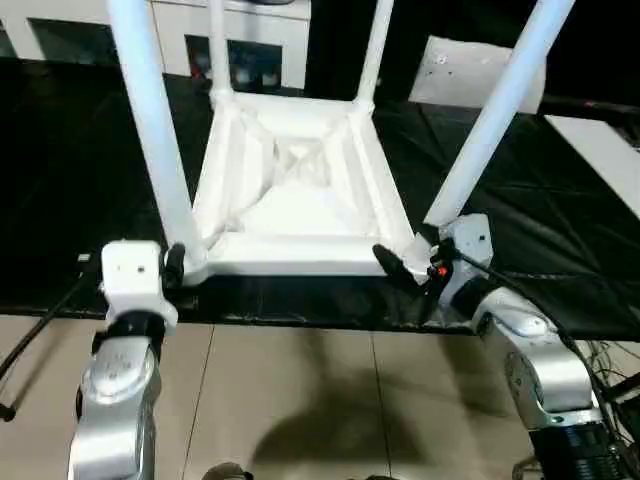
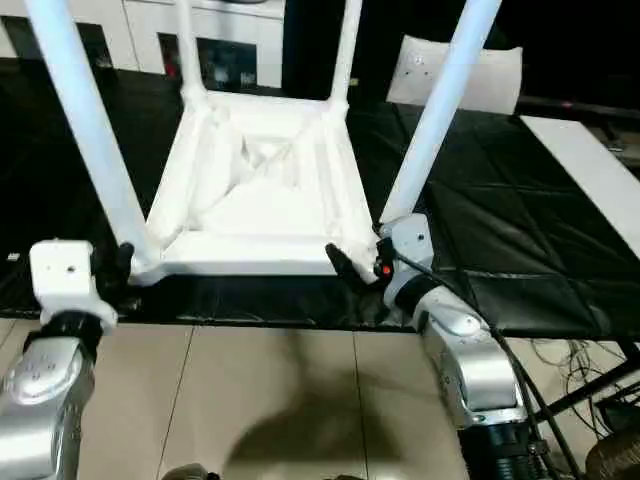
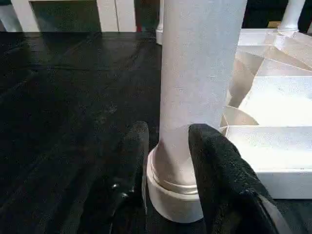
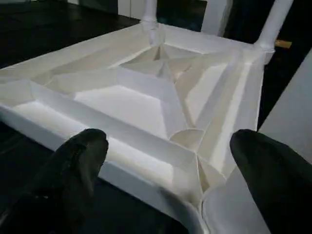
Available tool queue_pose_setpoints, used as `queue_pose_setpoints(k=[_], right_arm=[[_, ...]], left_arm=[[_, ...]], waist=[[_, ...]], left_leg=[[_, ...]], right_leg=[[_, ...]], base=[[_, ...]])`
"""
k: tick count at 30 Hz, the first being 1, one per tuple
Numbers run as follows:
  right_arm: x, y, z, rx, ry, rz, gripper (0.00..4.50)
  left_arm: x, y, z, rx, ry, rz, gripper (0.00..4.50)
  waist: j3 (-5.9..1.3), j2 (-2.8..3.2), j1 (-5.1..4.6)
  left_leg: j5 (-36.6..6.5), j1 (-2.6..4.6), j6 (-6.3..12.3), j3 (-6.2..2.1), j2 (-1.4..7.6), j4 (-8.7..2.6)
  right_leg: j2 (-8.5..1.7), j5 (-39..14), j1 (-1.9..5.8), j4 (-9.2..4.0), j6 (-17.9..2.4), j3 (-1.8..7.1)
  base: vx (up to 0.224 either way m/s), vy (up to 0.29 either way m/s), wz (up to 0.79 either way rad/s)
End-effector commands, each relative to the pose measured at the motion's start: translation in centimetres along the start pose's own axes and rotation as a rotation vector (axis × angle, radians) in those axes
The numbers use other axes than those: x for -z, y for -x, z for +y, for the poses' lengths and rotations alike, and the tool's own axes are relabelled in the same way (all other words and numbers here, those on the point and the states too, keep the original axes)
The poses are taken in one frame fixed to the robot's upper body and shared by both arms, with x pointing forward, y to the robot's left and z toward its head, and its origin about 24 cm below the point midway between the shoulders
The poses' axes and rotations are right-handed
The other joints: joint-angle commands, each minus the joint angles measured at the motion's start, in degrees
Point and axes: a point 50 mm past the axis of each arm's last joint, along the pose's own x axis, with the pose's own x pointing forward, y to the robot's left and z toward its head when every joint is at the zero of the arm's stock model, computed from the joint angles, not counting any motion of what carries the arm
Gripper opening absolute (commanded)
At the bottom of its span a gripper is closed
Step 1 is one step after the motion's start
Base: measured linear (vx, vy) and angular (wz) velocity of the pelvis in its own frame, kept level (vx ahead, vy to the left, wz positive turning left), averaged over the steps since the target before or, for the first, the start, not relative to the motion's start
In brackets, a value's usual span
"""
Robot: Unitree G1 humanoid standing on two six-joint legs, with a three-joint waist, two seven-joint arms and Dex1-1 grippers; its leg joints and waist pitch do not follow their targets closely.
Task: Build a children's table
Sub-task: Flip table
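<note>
four legs up, two grips to go

the upturned table lies on a black mat, all four legs raised. the left gripper is at the near-left leg just above its socket; the right gripper hangs spread wide at the near-right corner. lifting one-handed could twist that leg loose.
</note>
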Motion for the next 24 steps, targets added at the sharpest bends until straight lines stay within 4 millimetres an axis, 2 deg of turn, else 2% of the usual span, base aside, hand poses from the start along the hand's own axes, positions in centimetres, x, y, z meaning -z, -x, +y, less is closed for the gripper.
queue_pose_setpoints(k=[1,3,5,7,9,11,12,14,20,24], right_arm=[[0.2,0.4,0.5,-0.028,0.006,0.009,4.5],[0.4,0.4,1.5,-0.079,-0.002,0.007,4.5],[0.4,0.4,2.1,-0.105,-0.005,0.003,4.5],[0.6,0.5,2.6,-0.15,-0.003,0.005,4.5],[0.6,0.6,3.2,-0.197,-0.004,0.01,4.5],[0.6,0.7,3.4,-0.229,0.0,0.013,4.5],[0.7,0.8,3.7,-0.256,0.009,0.018,4.5],[0.8,0.9,3.8,-0.275,0.009,0.024,4.5],[1.1,1.4,4.9,-0.407,0.001,0.06,4.5],[1.1,1.6,5.2,-0.46,0.003,0.068,4.5]], left_arm=[[-0.2,-0.3,-0.7,0.083,0.032,-0.017,1.59],[-0.1,-0.2,-0.9,0.13,0.052,-0.021,1.59],[0.0,-0.1,-0.9,0.159,0.054,-0.016,1.59],[0.2,-0.1,-0.6,0.187,0.046,-0.005,1.59],[0.4,-0.4,0.1,0.199,0.029,0.007,1.59],[0.5,-0.7,0.7,0.195,0.015,0.016,1.59],[0.5,-0.9,1.5,0.186,0.007,0.023,1.59],[0.5,-1.1,1.9,0.188,0.002,0.028,1.59],[0.4,-2.1,3.7,0.245,-0.007,0.033,1.59],[0.3,-2.1,4.1,0.363,-0.012,0.039,1.59]], waist=[[-3.7,1.0,0.08],[-3.8,0.91,0.45],[-3.61,0.79,0.41],[-3.4,0.83,0.51],[-3.16,0.85,0.44],[-3.08,1.12,0.37],[-3.02,1.06,0.32],[-3.04,1.02,0.33],[-3.12,0.94,0.35],[-3.23,1.04,0.42]], left_leg=[[-10.3,0.35,-0.51,-0.9,3.38,-5.37],[-6.94,0.38,0.96,-0.57,3.39,-5.16],[-7.41,0.21,1.42,-0.45,3.47,-5.3],[-10.08,0.55,1.14,-0.37,3.45,-5.41],[-13.47,0.67,0.17,-0.42,3.48,-5.71],[-15.46,0.82,-0.73,-0.58,3.56,-5.89],[-16.53,0.88,-1.24,-0.61,3.5,-5.94],[-17.31,0.93,-1.7,-0.66,3.48,-5.99],[-16.48,0.79,-1.42,-0.67,3.4,-5.99],[-16.03,0.86,-1.42,-0.66,3.49,-6.02]], right_leg=[[-3.59,-6.13,1.86,-2.79,-9.54,3.33],[-3.44,-2.46,1.86,-2.36,-10.75,3.36],[-3.42,-3.5,1.84,-2.4,-11.07,3.41],[-3.43,-7.49,1.58,-2.76,-10.82,3.49],[-3.34,-12.44,1.39,-3.21,-9.6,3.56],[-3.29,-14.56,1.23,-3.32,-8.68,3.58],[-3.27,-15.92,1.13,-3.56,-8.09,3.57],[-3.32,-16.64,1.03,-3.56,-7.97,3.63],[-3.39,-15.83,1.11,-3.36,-8.56,3.66],[-3.44,-15.06,1.04,-3.16,-9.11,3.72]], base=[[0.0,0.0,0.0],[0.0,0.0,0.0],[0.0,0.0,0.0],[0.0,0.0,0.0],[0.0,0.0,0.0],[0.0,0.0,0.0],[0.0,0.0,0.0],[0.0,0.0,0.0],[0.0,0.0,0.0],[0.0,0.0,0.0]])
